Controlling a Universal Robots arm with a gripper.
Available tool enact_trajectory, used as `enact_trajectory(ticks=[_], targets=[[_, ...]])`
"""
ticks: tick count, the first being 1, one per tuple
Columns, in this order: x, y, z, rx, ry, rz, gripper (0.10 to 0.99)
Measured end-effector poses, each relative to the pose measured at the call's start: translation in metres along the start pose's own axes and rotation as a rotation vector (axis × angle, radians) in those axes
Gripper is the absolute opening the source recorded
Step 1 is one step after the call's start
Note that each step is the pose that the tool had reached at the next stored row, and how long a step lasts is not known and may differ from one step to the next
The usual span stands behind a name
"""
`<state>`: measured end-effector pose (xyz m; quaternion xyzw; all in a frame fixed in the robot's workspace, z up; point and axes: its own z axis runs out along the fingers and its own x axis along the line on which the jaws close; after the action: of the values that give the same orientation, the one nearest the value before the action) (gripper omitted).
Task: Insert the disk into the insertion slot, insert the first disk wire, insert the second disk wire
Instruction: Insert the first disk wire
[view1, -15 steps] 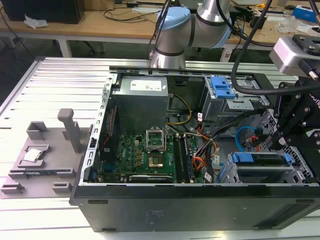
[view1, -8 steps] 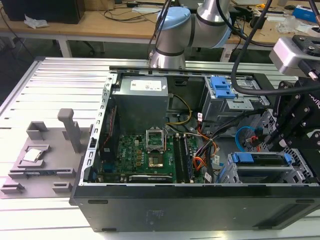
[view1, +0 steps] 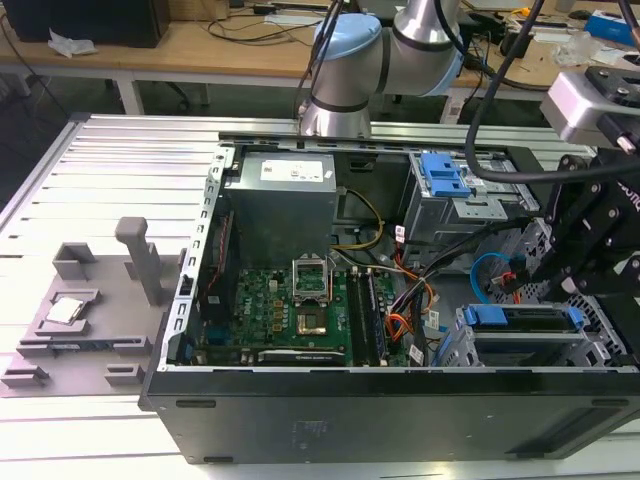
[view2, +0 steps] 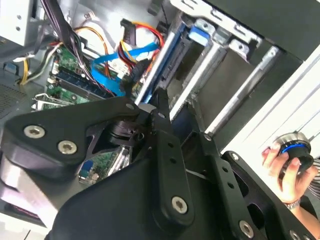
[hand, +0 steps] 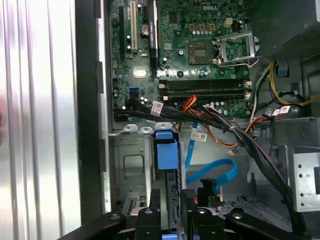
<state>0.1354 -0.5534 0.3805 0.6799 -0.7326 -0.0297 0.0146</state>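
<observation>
Blue-framed disk (hand: 165, 150) is lying edge-on straight ahead of the jaws, sitting in the slot (hand: 129, 165), probably so that its plug end is facing the cables. Just beside the jaws the blue wire (hand: 220, 165) is curling loose, seemingly not yet plugged in. Farther beyond, the red-orange wires (hand: 190, 103) are hanging. The jaws are hovering at the disk's near edge. They are standing part open.

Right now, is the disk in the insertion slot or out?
In, it seems: in the exterior view the disk lies between the grey walls of the insertion slot. Whether fully seated: cannot tell.
</observation>
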Motion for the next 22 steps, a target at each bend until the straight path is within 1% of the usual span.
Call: enact_trajectory(ticks=[2,3,4,5,7,10,14,16,20,21,22], targets=[[-0.0082,-0.0015,0.0005,0.0,-0.0001,0.0,0.302],[-0.014,-0.002,0.0009,0.0,0.0,0.0,0.302],[-0.0217,-0.0024,0.0018,0.0,-0.0001,0.0,0.302],[-0.024,-0.0028,0.0041,0.0,0.0,0.0,0.302],[-0.0289,-0.0066,0.0126,-0.005,0.0004,0.0,0.302],[-0.0288,-0.0072,0.0191,-0.007,0.0004,0.0,0.302],[-0.0288,-0.0073,0.0197,-0.006,0.0017,0.0,0.286],[-0.0288,-0.0073,0.0197,-0.006,0.0021,0.0,0.169],[-0.0287,-0.0073,0.0199,-0.006,0.0027,0.0,0.169],[-0.0266,-0.0075,0.0202,-0.006,0.0028,0.0,0.169],[-0.0229,-0.008,0.0206,-0.006,0.004,0.0,0.169]])
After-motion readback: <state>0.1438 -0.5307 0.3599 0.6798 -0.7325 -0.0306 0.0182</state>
